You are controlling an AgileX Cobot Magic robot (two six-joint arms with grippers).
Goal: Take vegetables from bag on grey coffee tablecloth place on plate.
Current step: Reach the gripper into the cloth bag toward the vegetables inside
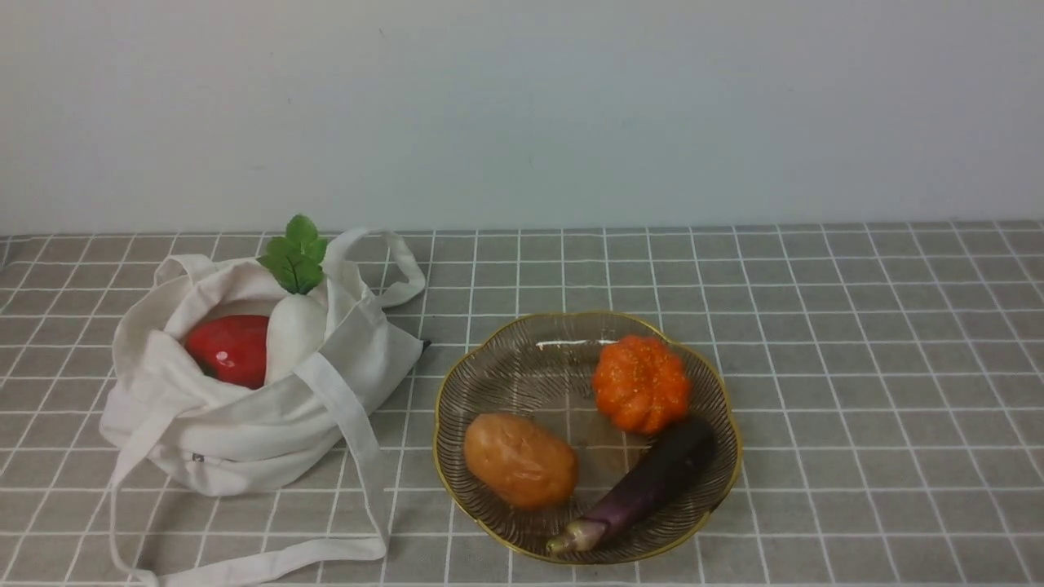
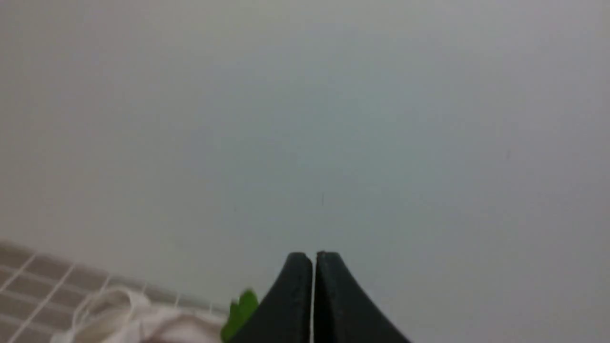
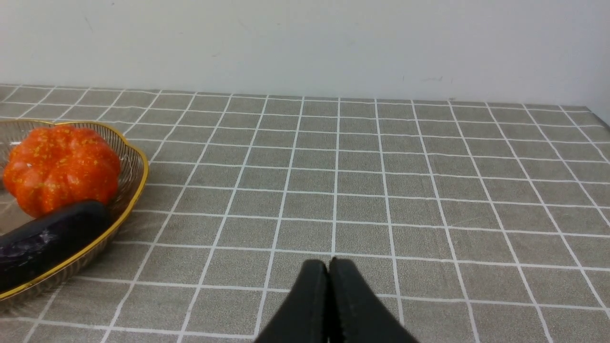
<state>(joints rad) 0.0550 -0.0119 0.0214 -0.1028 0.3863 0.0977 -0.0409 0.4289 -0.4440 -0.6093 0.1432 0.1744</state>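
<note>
The off-white cloth bag (image 1: pixel 245 424) lies at the left on the grey checked tablecloth (image 1: pixel 856 367). Inside its open mouth sit the white radish (image 1: pixel 295 330) with green leaves (image 1: pixel 295 254) and the glossy red vegetable (image 1: pixel 230 349). The ribbed glass plate (image 1: pixel 522 359) with gold rim stands right of the bag. Neither gripper shows in the front view. My left gripper (image 2: pixel 313 259) is shut and empty, held up in front of the bag (image 2: pixel 124 319), with the leaf tip (image 2: pixel 240 309) beside it. My right gripper (image 3: pixel 329 264) is shut and empty over bare cloth, right of the plate (image 3: pixel 136 166).
On the plate lie an orange pumpkin (image 1: pixel 641 383), a brown potato (image 1: pixel 520 461) and a dark purple eggplant (image 1: pixel 644 485). The bag's long strap (image 1: pixel 269 558) trails to the front edge. A pale wall stands behind the table.
</note>
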